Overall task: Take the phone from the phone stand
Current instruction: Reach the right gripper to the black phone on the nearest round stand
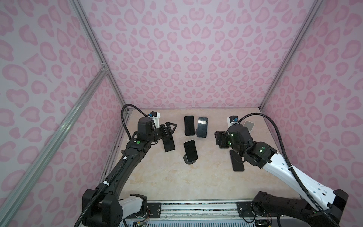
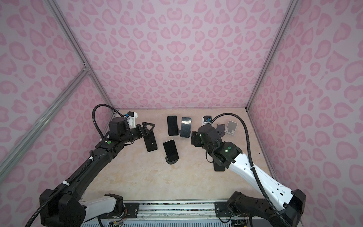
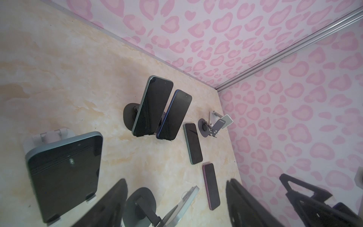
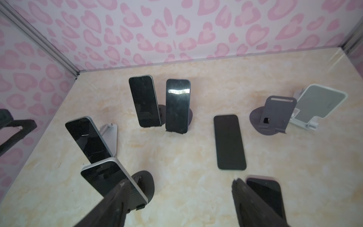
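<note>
Top views high, facing down, wrist views near table (image 3: 59, 59)

Six phones (image 4: 229, 142) and six phone stands (image 4: 275, 114) are in view.

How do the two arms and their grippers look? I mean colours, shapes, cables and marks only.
The left arm has a black forearm with a round green mark; the right arm has a white forearm and green lights. A black ribbed cable runs along each. The left gripper and right gripper are black, the left with a triangular frame.
</note>
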